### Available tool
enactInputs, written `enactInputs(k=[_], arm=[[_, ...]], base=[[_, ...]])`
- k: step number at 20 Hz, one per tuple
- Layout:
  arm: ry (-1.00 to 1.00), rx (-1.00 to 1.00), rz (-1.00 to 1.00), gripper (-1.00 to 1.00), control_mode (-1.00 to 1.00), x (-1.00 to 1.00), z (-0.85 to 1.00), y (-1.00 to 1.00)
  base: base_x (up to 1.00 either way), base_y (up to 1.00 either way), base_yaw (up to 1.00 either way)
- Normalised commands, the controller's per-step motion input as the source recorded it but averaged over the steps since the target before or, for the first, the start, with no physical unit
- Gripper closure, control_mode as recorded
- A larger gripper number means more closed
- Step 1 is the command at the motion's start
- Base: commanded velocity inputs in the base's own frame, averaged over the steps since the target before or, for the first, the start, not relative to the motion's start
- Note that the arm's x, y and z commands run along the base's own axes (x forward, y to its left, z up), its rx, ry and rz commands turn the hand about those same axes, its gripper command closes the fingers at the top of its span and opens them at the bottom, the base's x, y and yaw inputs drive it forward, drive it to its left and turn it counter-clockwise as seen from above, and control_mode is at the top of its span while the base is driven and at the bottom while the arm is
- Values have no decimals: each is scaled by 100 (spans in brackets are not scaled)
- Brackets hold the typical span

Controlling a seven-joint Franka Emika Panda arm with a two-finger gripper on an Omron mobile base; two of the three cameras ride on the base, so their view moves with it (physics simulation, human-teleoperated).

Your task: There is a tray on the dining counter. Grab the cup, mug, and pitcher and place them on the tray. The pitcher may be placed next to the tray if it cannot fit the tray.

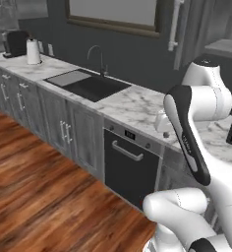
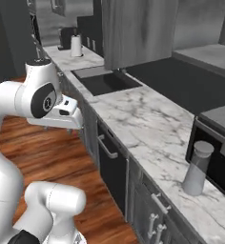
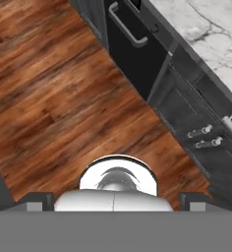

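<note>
Pitcher (image 2: 197,168) stands upright on the marble surface (image 2: 148,126), near its front edge and just beside a black appliance (image 2: 214,157) against the wall: a slim, translucent pale grey cylinder, smooth-sided, capped by a rounded lid of a duller grey. From the left side its pale body (image 1: 161,121) is out of sight. The surface is white stone with fine grey veining, polished and flat, running the length of the wall over grey panelled cabinets (image 1: 54,120) with slim metal bar pulls. A rectangular black sink (image 1: 88,84) is sunk into it, with a thin curved faucet (image 1: 97,56) behind. Below the stone sits a glossy black oven door (image 1: 129,165) with a horizontal bar handle. At the far end stand a white paper towel roll on a holder and a boxy dark machine (image 1: 15,43). Floor (image 1: 44,197) is reddish-brown plank wood, strongly grained, with a slight sheen. Gripper (image 3: 116,199) is folded in low, facing down over the planks beside the cabinet fronts; its two dark square fingertips (image 3: 35,201) sit far apart at the edges of the hand view, jaws spread wide with nothing between them. Arm is smooth white shell with dark joint rings.
</note>
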Motion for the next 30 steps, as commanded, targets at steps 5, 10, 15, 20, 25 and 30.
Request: enactInputs(k=[5, 10, 15, 20, 25, 30], arm=[[0, 0, 0, -100, 100, 0, 0, 0], [0, 0, 0, -100, 100, 0, 0, 0], [0, 0, 0, -100, 100, 0, 0, 0], [0, 0, 0, -100, 100, 0, 0, 0], [0, 0, 0, -100, 100, 0, 0, 0], [0, 0, 0, -100, 100, 0, 0, 0]], base=[[26, 0, -47], [35, 11, -39], [28, 19, -34], [28, 4, -42], [30, 0, -44], [29, 2, -40]])
